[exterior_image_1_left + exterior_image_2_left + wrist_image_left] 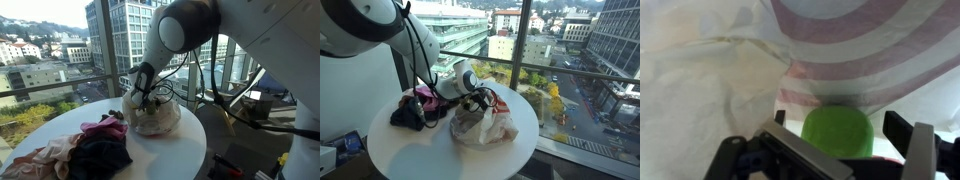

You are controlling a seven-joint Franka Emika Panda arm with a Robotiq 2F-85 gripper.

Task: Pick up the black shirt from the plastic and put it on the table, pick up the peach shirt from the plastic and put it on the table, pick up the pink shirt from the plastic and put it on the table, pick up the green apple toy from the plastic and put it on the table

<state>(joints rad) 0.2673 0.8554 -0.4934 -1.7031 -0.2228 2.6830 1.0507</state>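
The green apple toy (pixel 838 135) lies inside the clear wrinkly plastic (pixel 158 118) (pixel 485 127) (pixel 710 70). My gripper (pixel 838 122) (pixel 150 98) (pixel 478 100) reaches into the bag's mouth. It stands open, one finger on each side of the toy with a gap on both sides. On the white table (pixel 185 150) (pixel 430 155) beside the bag lie the black shirt (pixel 100 157) (pixel 406 117), the pink shirt (pixel 104 127) (pixel 423 95) and the peach shirt (pixel 45 158), bunched together. In the wrist view the shirts are out of sight.
The round table stands next to large windows with a railing (pixel 50 85) and a city view. Cables (pixel 215 95) hang from the arm beside the bag. A striped pink and white fold (pixel 870 50) shows through the bag above the toy.
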